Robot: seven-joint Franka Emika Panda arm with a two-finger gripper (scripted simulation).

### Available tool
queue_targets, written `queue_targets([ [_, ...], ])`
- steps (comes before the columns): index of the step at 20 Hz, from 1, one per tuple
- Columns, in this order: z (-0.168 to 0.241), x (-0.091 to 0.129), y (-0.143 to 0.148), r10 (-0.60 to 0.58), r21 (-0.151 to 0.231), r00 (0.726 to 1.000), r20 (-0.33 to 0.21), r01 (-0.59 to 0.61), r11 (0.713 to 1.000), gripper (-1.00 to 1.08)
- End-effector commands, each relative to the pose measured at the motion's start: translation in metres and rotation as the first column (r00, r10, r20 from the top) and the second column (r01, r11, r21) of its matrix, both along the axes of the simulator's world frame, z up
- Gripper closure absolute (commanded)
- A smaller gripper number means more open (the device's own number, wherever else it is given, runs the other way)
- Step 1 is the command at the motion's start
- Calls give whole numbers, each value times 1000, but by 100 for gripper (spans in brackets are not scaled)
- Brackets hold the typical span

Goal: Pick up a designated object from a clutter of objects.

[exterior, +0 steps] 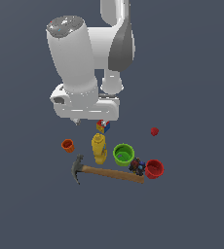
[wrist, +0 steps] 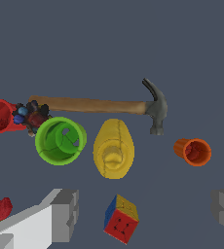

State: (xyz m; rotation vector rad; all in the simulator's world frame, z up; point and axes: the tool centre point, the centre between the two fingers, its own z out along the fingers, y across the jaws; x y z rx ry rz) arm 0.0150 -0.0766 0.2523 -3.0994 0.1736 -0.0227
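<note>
While hand (wrist: 145, 214) hangs wide open above cube (wrist: 121, 218), orange cup (wrist: 194, 151) sits aside

Beside the yellow bottle (exterior: 99, 148), a green cup (exterior: 123, 154), a red cup (exterior: 154, 168), an orange cup (exterior: 67, 145) and a red-yellow-blue cube (exterior: 102, 126) are seen; the hammer (exterior: 106, 171) is brown-handled, grey-headed.

Wooden-handled, dark-metal-headed hammer (exterior: 106, 171); matt orange cup (exterior: 67, 145)

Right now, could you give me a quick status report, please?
Gripper open, empty, above the multicoloured cube. Orange cup upright, untouched, standing apart. Nearest neighbours: hammer head, yellow bottle.
</note>
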Motion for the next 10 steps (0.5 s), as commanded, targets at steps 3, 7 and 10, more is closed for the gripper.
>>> queue_targets([
  [3,-49,2,-42,-41,-3,999,-4,41,999,-92],
  [7,-92,-2,-81,-78,-11,997,-8,78,997,-92],
  [10,-118,-8,-103,-99,-18,995,-10,99,995,-92],
])
